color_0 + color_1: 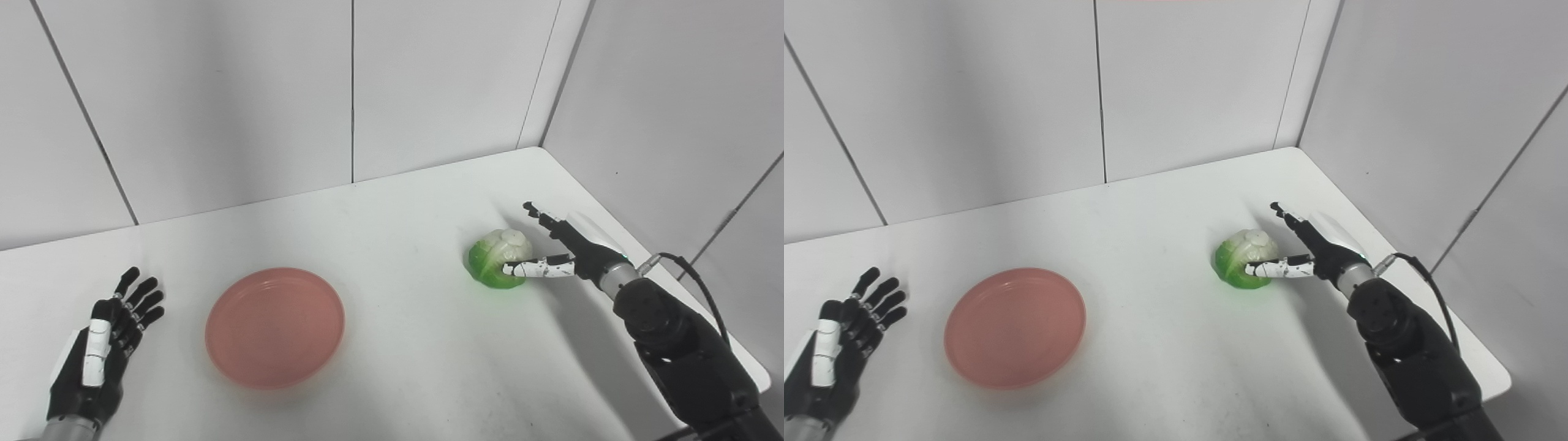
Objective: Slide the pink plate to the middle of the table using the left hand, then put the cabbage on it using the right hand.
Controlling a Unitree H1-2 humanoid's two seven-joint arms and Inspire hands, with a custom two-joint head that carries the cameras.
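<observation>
The pink plate (274, 326) lies flat on the white table (398, 343), left of centre. To its left, well apart from the rim, my left hand (101, 343) rests open with fingers spread, holding nothing. The green and white cabbage (499, 257) sits on the table at the right. My right hand (560, 251) is open just to the right of it. The thumb lies against the cabbage's near side, and the fingers reach past its far side without closing.
Grey wall panels stand right behind the table and along its right edge. The table's right corner (756, 376) is near my right forearm (680, 343). A black cable loops off that arm's wrist.
</observation>
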